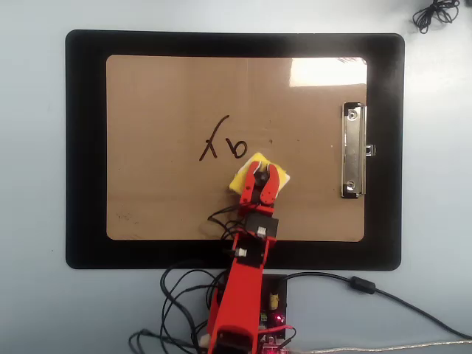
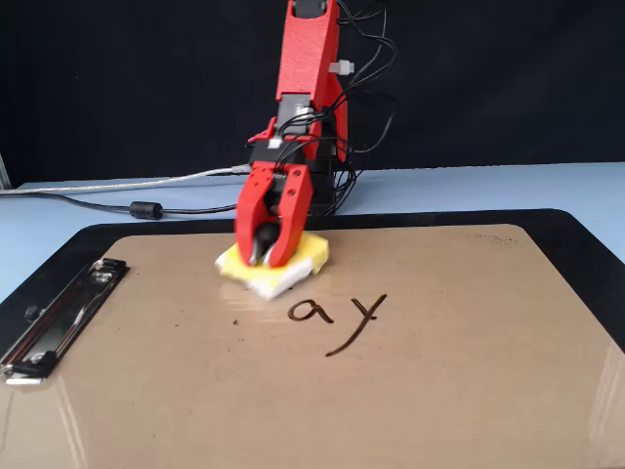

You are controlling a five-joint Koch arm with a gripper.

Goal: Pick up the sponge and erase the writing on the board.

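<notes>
The tan board [image 1: 162, 192] lies on a black mat [image 1: 85, 147], its silver clip [image 1: 354, 151] on the right in the overhead view. The dark writing [image 1: 220, 140] reads "ay" in the fixed view [image 2: 337, 311]. The yellow sponge [image 1: 240, 179] rests flat on the board just right of and below the letters in the overhead view. In the fixed view the sponge [image 2: 311, 256] sits behind and left of them. My red gripper [image 1: 262, 169] points down, shut on the sponge's black knob [image 2: 262, 234]. A faint dark speck [image 1: 270, 141] marks the board right of the "a".
The arm's base and a tangle of cables [image 1: 184, 295] sit at the table's near edge in the overhead view. A black cable with a ferrite bead [image 1: 361, 285] runs off right. Another coiled cable [image 1: 435, 15] lies at the top right corner.
</notes>
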